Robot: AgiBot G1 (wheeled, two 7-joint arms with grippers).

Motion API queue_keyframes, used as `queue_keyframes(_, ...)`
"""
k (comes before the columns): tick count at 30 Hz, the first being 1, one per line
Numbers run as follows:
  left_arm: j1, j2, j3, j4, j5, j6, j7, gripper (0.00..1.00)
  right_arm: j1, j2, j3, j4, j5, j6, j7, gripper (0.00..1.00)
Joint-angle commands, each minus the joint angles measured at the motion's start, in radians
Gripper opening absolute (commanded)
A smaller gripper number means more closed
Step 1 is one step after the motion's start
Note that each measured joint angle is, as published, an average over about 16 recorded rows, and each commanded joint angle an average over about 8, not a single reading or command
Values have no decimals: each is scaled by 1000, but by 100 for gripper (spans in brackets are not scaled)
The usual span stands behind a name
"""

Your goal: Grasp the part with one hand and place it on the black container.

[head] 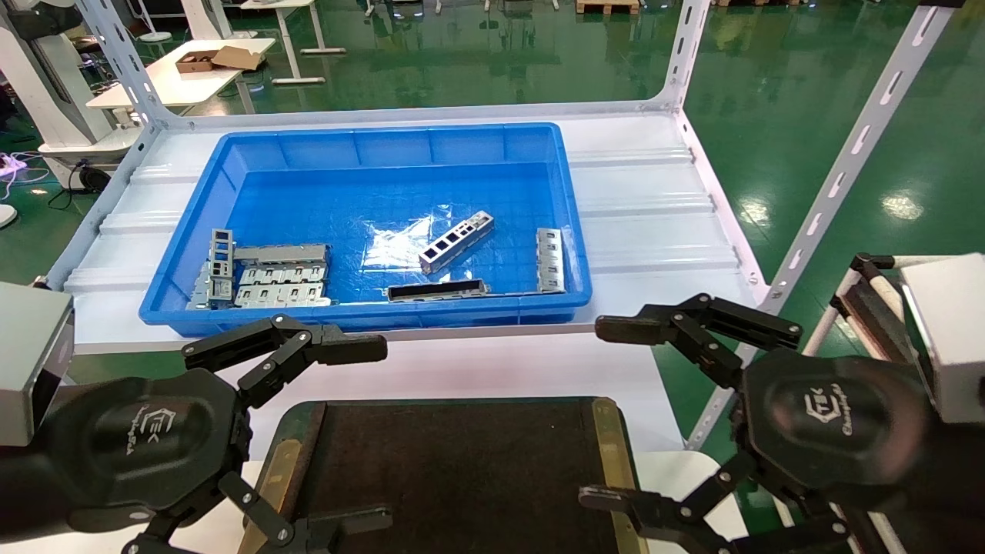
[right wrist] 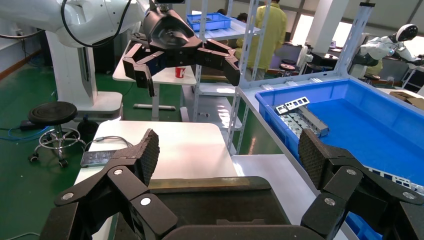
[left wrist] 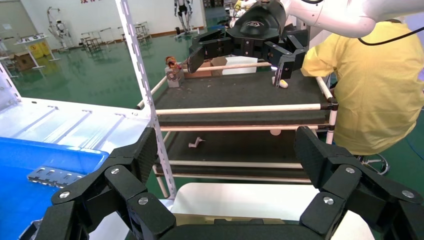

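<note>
The part (head: 455,241) is lying mid-bin (head: 192,208), between grey plates (head: 269,275) and just behind a dark bar (head: 437,290). Both hands, left (head: 265,438) and right (head: 669,415), are hovering spread wide beside the empty tray (head: 462,469).

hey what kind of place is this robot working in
Probably a factory-style robot test floor: a glossy green floor, a slotted metal rack, and a blue bin of stamped metal parts. Other robots and a yellow-coated worker are nearby.
</note>
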Motion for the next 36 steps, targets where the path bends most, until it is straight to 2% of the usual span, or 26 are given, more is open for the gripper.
queue_keyframes(1, 0, 0, 0, 0, 0, 0, 0, 100, 0, 0, 0, 0, 0, 0, 0, 100)
queue_keyframes(36, -2, 2, 2, 3, 0, -1, 1, 100, 0, 0, 0, 0, 0, 0, 0, 100)
